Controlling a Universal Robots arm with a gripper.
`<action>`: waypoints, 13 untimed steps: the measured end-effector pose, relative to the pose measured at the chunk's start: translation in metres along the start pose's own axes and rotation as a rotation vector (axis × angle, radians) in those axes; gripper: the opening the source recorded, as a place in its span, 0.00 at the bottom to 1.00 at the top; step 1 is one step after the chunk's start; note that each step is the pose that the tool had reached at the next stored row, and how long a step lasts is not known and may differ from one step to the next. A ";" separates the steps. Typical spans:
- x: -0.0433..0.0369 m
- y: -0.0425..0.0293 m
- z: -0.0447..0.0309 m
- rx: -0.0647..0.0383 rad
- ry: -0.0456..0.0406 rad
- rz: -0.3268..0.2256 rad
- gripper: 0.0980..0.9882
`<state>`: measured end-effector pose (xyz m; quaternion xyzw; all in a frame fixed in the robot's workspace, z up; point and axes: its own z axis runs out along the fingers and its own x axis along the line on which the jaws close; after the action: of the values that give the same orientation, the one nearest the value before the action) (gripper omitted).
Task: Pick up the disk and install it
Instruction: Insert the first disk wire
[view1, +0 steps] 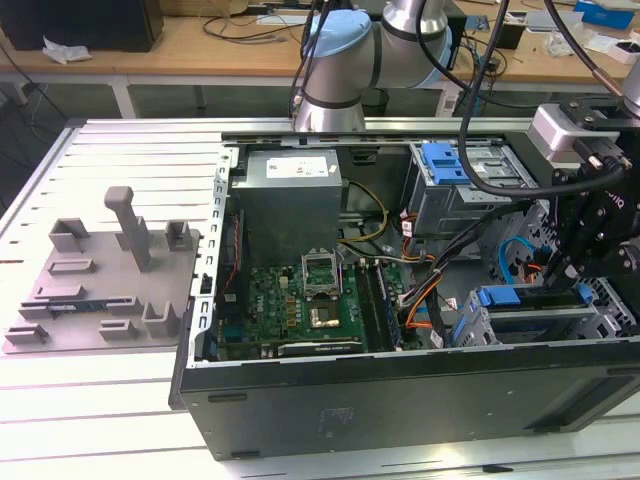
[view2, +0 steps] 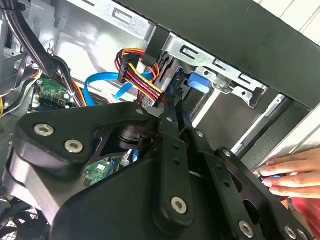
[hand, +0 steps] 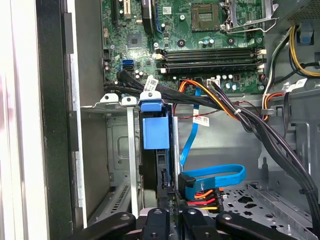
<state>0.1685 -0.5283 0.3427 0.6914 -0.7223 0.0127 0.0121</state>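
The disk (hand: 156, 134) stands edge-on inside the drive cage (hand: 116, 150) of the open computer case, its blue carrier tab facing the motherboard. My gripper (hand: 169, 194) sits at the disk's near end with its black fingers drawn together, narrower than the disk is thick. In the second wrist view the fingers (view2: 170, 115) converge just short of the blue tab (view2: 198, 82). In the exterior view the gripper (view1: 560, 265) hangs over the cage at the case's right end, above the disk's blue frame (view1: 500, 297).
Orange, red, black and blue cables (hand: 220, 102) run close beside the cage. A person's hand (view2: 290, 172) rests at the case's outer edge. A grey power supply (view1: 290, 195), the motherboard (view1: 300, 300), a second cage (view1: 445, 165) and a grey fixture plate (view1: 100, 280) lie further off.
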 end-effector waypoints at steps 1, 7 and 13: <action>0.0000 0.0000 -0.0013 0.000 0.0004 0.000 0.08; 0.0002 0.0000 -0.0031 0.000 0.0007 0.000 0.08; 0.0014 -0.0001 -0.0030 0.000 0.0005 0.000 0.08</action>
<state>0.1685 -0.5296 0.3457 0.6914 -0.7222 0.0129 0.0123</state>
